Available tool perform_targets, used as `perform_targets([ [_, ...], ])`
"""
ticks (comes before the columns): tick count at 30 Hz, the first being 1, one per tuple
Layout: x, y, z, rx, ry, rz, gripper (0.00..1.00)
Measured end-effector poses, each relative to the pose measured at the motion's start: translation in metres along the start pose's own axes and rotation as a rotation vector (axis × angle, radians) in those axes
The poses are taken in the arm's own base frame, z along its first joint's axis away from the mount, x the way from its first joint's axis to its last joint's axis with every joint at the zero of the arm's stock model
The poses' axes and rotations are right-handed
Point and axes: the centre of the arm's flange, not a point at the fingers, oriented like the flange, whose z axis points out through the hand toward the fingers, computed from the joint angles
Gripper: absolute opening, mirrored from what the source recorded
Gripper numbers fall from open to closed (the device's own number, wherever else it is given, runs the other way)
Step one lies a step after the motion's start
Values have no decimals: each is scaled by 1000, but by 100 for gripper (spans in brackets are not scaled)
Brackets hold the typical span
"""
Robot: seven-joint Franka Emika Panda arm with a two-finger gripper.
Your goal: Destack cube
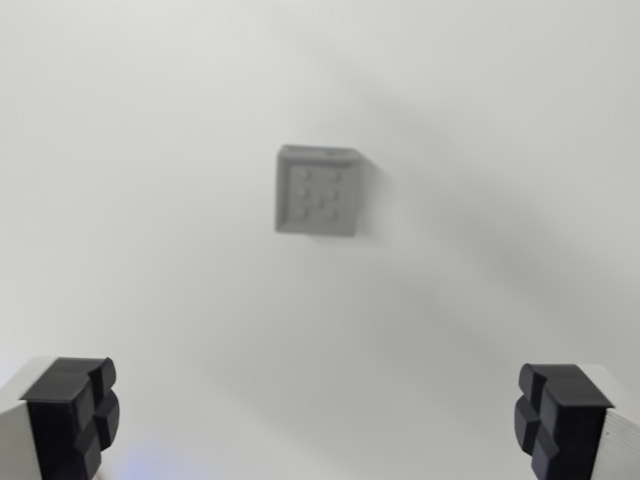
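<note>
- Cube (317,192), grey with a dimpled top face, sits on the white tabletop (150,250), away from its edges.
- Gripper (318,420) hangs above, jaws spread wide, holding nothing.

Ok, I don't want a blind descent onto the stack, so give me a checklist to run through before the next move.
1. Cube in view: ok, near the middle of the wrist view, slightly above centre.
2. Gripper open: ok, fingertips wide apart at the lower corners.
3. Gripper empty: ok, nothing between the fingertips.
4. Cube lined up between the fingertips: ok sideways, roughly centred.
5. A second cube underneath: cannot tell, only the studded top and a sliver of side show.
6. Surface around the cube free of other things: ok in this view.
</note>
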Motion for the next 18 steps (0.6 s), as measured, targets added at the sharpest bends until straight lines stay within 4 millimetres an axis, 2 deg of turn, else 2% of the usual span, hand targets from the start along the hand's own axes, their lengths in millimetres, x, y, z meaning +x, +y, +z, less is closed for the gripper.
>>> perform_targets([
  [9, 0, 0, -20, 0, 0, 0, 100],
  [18, 0, 0, -26, 0, -2, 0, 100],
])
